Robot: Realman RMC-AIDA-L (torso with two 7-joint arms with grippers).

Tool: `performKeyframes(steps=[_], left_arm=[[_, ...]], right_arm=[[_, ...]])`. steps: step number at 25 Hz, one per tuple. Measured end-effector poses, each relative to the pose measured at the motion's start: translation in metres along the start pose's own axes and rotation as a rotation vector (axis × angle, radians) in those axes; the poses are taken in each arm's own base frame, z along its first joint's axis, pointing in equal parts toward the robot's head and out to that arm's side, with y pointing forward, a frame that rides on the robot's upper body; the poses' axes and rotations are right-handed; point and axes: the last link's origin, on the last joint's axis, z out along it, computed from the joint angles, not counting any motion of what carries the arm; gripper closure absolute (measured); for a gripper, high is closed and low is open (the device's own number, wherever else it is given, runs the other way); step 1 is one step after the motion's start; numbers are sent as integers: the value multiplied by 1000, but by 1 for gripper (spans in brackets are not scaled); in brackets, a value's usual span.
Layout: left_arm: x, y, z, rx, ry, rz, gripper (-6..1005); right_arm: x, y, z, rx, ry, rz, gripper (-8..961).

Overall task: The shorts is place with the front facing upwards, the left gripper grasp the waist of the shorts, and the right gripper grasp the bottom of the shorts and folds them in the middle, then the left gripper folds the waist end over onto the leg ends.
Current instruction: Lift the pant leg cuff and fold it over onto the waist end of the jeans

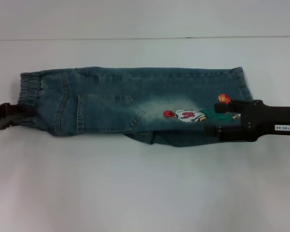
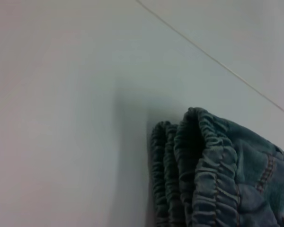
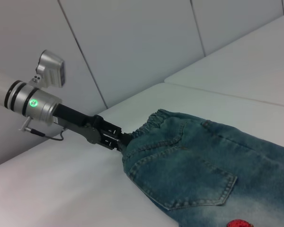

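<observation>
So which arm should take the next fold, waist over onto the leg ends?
Left. The left gripper is already at the waist of the lengthwise-folded shorts; the right gripper sits over the leg ends.

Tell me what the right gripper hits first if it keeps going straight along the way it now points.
The right gripper points across the table toward the robot's left, already at the leg ends of the shorts. Going on, it would likely run along the denim over the embroidered player first; its height above the cloth is unclear.
</observation>
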Motion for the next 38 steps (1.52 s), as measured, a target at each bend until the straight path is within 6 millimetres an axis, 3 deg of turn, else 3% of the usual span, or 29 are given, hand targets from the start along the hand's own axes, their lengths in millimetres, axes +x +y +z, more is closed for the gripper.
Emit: performKeyframes(steps=[2, 7, 13, 23, 30, 34, 38], left_arm=[[0, 0, 1, 1, -2, 2, 309], [0, 1, 1, -1, -3, 2, 553], [-3, 4, 1, -21, -19, 14, 791], [0, 18, -8, -146, 0, 40, 886], [13, 43, -22, -288, 30, 87, 908], [23, 64, -27, -380, 45, 117, 909], [32, 85, -28, -472, 63, 139, 909]], right_arm=[[1, 0, 0, 1, 0, 1, 7], [4, 1, -1, 0, -4, 0, 7], [5, 0, 0, 3, 0, -2, 7], [9, -4, 5, 38, -15, 14, 7], [13, -16, 25, 151, -104, 52, 169], [16, -27, 35, 289, -315, 156, 299], [22, -26, 46, 403, -497, 206, 489]])
